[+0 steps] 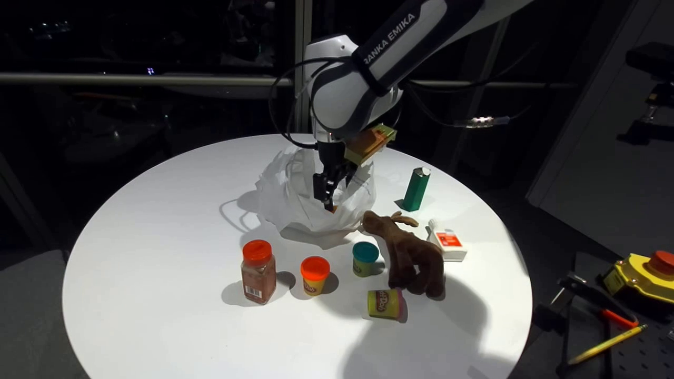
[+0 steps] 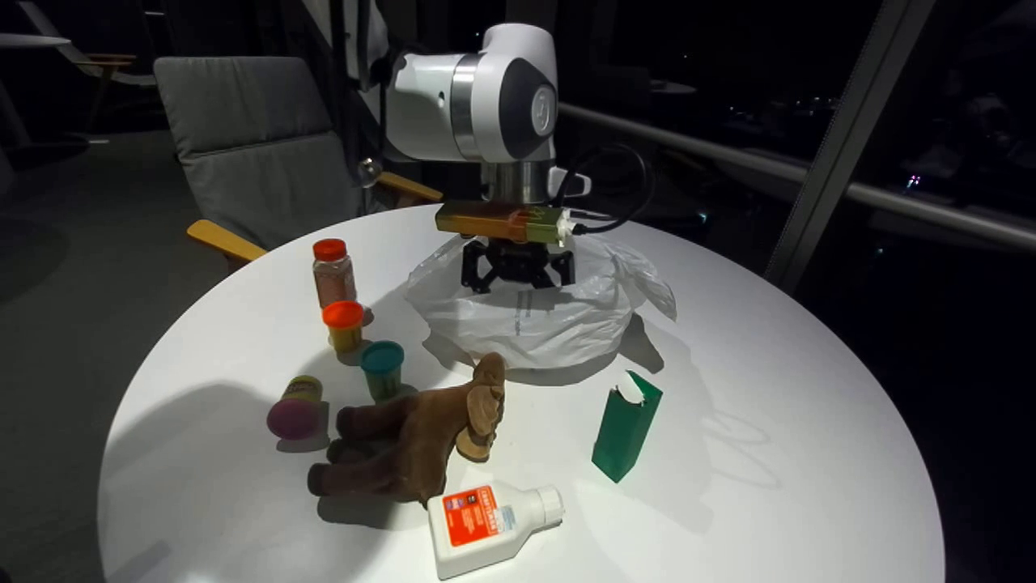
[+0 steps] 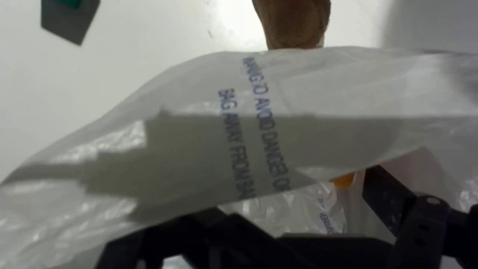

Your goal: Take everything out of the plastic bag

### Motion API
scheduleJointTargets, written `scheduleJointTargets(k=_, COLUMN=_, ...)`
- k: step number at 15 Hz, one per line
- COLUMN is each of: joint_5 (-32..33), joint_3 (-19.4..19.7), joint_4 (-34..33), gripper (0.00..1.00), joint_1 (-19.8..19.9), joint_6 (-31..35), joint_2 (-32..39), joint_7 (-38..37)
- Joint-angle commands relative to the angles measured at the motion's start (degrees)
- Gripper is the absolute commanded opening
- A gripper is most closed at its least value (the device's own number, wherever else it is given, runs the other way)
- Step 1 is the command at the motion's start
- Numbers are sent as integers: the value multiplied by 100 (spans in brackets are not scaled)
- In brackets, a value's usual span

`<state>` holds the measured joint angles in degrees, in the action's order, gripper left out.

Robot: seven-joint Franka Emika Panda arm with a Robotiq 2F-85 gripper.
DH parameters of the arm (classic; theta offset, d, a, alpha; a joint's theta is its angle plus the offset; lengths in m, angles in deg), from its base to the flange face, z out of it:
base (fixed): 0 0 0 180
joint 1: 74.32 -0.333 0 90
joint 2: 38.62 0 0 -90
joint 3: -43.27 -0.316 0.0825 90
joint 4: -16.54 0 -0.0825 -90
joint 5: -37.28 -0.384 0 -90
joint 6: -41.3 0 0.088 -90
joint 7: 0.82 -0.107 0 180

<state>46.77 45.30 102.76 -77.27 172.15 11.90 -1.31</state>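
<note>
Jaws: wide apart, nothing clamped btwn them that we can see.
Reach: gripper [image 2: 522,285] points down into mouth of plastic bag [image 2: 558,328]; in an exterior view the near film hides the tips.
Contact: wrist view, we get one finger [image 3: 386,198] inside bag, right by orange thing [image 3: 344,181]; touching or not, can't tell. Film covers part of gripper's other side; can't tell if it's pressed.
Orange thing: mostly hidden, can't ID.
Bag: on white table [image 1: 158,316], crumpled, mouth up, film around gripper's lower end, warning text on near wall.
Red-brown jar [image 1: 258,276]: upright on tbl, outside bag.
Cups: orange-lidded cup [image 1: 315,279] & teal-lidded cup [image 1: 364,260] upright btwn jar and plush; yellow cup [image 1: 384,304] w/ pink end on its side.
Brown plush [image 2: 425,433]: lying, head just beside bag.
White bottle [image 2: 494,530]: flat, red label, next to plush.
Green box [image 2: 627,429]: standing, near bag, apart from it.
</note>
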Motion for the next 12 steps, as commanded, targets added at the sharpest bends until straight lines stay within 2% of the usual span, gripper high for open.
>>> scheduleJointTargets(k=1, joint_5=-152, joint_3=-175, joint_4=689, gripper=100, joint_1=153, joint_6=145, joint_2=-410, joint_7=280)
scheduleJointTargets(k=5, joint_5=-85, joint_3=-125, joint_4=891, gripper=100, joint_1=136, joint_6=275, joint_2=-393, joint_7=209)
scheduleJointTargets(k=12, joint_5=236, joint_3=123, joint_4=1029, gripper=100, joint_1=-109, joint_6=1332, joint_2=-395, joint_7=17)
